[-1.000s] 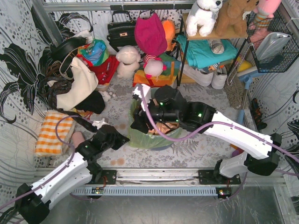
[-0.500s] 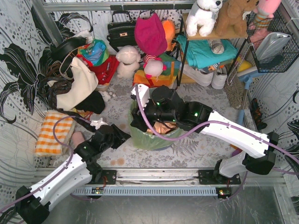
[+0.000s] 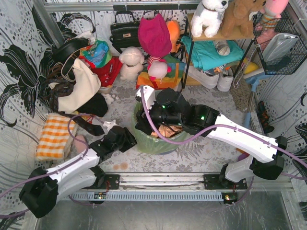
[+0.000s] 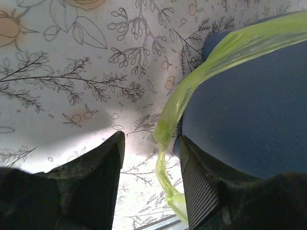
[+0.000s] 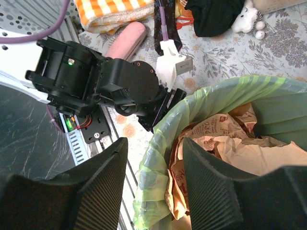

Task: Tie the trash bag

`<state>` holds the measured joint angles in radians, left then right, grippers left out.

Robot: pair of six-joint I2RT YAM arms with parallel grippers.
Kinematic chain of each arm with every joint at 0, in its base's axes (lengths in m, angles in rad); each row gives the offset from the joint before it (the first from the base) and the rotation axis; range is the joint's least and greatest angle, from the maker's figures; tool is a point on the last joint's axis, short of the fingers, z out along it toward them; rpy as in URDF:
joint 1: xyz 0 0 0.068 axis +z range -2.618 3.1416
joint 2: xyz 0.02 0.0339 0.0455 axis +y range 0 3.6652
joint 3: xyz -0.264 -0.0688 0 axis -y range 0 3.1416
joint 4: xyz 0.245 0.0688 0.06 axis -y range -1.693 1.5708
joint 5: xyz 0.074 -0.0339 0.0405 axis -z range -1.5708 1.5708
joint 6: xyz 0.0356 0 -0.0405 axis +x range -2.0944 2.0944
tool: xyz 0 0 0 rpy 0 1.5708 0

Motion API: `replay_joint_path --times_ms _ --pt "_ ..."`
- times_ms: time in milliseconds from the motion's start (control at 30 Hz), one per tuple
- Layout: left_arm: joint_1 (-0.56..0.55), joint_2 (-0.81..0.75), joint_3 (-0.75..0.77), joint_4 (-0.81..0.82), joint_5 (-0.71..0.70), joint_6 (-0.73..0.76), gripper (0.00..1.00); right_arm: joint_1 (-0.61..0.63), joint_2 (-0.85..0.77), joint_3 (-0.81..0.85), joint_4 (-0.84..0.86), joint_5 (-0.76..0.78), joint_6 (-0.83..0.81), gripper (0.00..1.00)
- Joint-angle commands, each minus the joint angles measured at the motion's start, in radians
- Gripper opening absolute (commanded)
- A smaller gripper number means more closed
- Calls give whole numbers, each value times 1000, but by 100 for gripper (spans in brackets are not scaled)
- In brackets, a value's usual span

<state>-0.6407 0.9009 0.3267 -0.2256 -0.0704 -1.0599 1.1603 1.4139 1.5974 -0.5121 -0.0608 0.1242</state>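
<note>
**Materials and finishes**

Trash bag (image 5: 156, 139): thin translucent green plastic film, glossy, creased. Paper (image 5: 225, 143) inside: brown, crumpled, matt, printed. Bin (image 4: 249, 110): smooth matt blue-grey plastic. Left gripper (image 4: 149, 146) pads (image 4: 197, 189): black, matt, finely ribbed. Table cover (image 4: 62, 96): matt floral print. Towel (image 3: 55, 136) at left edge: orange-checked cloth.

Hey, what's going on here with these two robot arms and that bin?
Two robot arms are working on a thin light-green plastic trash bag that lines a round blue-grey plastic bin. The left gripper is low at the bin's side, its jaws open, with a strip of the bag's edge running between them. The right gripper hovers open above the bag's rim, next to the crumpled brown paper inside. The bag's mouth gapes wide and no knot is tied yet.
</note>
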Motion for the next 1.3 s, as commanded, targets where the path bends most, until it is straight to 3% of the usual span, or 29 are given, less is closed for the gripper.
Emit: replay_joint_path --times_ms 0,267,567,800,967,1100,1267 --pt "3 44 -56 206 63 39 58 -1 -33 -11 9 22 26 49" --pt "2 141 -73 216 63 32 50 -1 -68 -41 28 30 31 50" --pt "2 97 -31 106 13 56 19 -35 -125 -40 -30 276 93 49" --pt "3 40 -6 42 -11 67 4 -295 -193 -71 -114 296 212 50" --pt "2 26 23 12 -22 81 0 -536 -266 -169 -140 279 285 50" --pt "3 22 42 3 -45 87 0 -743 -307 -302 -104 157 327 50" --pt "3 20 73 -17 -57 89 0 -879 -338 -512 0 -23 358 50"
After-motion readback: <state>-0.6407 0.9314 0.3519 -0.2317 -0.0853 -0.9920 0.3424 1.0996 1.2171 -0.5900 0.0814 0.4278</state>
